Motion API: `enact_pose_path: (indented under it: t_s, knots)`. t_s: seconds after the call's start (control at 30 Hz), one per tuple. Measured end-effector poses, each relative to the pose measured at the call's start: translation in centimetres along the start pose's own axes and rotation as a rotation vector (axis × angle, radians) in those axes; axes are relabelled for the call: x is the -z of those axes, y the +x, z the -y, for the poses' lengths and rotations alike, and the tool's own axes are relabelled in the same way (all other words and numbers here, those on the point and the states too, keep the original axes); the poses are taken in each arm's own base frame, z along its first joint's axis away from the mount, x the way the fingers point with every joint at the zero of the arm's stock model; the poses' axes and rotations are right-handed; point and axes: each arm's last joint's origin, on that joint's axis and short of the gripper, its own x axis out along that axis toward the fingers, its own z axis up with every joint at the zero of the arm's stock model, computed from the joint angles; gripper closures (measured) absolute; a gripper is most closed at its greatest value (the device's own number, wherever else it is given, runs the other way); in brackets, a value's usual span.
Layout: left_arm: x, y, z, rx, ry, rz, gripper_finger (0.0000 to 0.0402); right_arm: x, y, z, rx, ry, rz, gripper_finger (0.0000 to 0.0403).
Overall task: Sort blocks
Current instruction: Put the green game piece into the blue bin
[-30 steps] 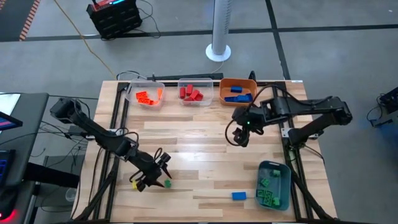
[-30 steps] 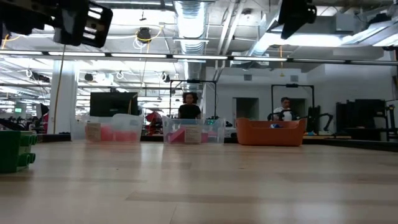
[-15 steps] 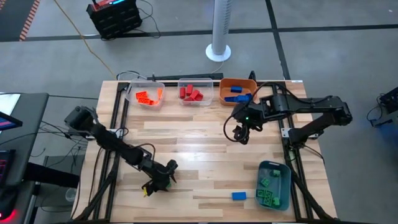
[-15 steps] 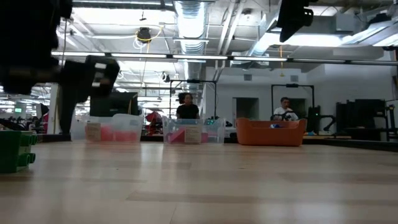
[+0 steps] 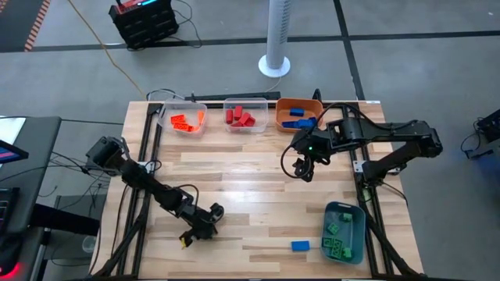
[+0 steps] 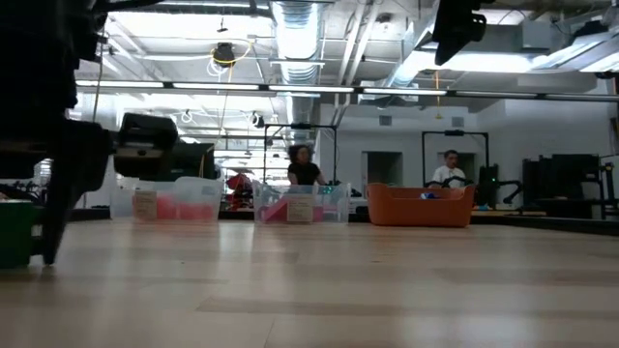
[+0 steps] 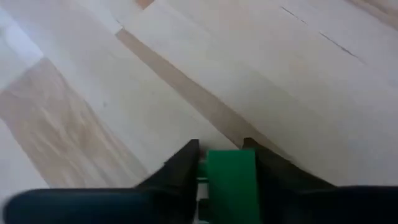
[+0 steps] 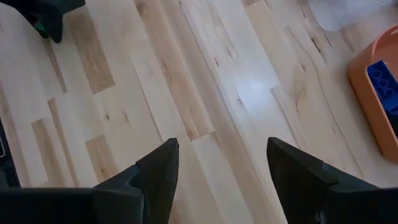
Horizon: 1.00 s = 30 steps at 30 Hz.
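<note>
My left gripper [image 5: 205, 224] is down at the table's near left, shut on a green block [image 7: 230, 180]. In the high view the gripper hides that block. The low view shows the green block [image 6: 14, 232] at the left, partly behind a dark finger. A blue block [image 5: 300, 245] lies flat on the table near the front edge, touched by nothing. My right gripper [image 5: 305, 168] hangs open above the table's middle right, and in its wrist view my right gripper [image 8: 224, 168] has only bare wood between its fingers. My left gripper pinches the green block between its two fingers, one on each of two opposite sides [image 7: 208, 171]. The fingers [image 7: 183, 169] come slanting down from the table's far left. The block sits with its underside on the table.
Along the far edge stand a clear bin with orange blocks [image 5: 186, 119], a clear bin with red blocks [image 5: 245, 115] and an orange bin with blue blocks [image 5: 298, 114]. A blue-grey bin with green blocks [image 5: 344, 232] stands near right. People stand in the room beyond the table.
My left gripper has come down to the table, moving a little toward the near right, onto the green block. Its spread fingers have shut around the block, which stays where it was on the table.
</note>
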Motion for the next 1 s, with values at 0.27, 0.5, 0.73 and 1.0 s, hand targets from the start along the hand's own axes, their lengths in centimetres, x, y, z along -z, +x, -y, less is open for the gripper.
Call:
enact_pose_path:
  t_s: [0.27,0.5,0.73,1.0]
  knots:
    - [0.0,-1.2,-1.1,-0.139,-0.028,-0.046,0.0318,-0.1,0.0,-0.1,-0.023,-0.003,0.003,0.0155]
    - [-3.0,-7.0,-5.9,-0.521,-0.137,0.026,0.0318,-1.4,0.7,-1.1,-0.157,-0.026,0.151,0.0155]
    - [-5.8,-14.0,-10.6,-0.943,-0.166,0.081,0.0309,-3.3,2.9,-0.7,-0.287,0.071,0.380,0.0155]
    - [-8.8,-17.8,-13.9,-1.096,-0.076,0.087,0.0304,-5.2,3.3,-0.1,-0.399,0.200,0.620,0.0153]
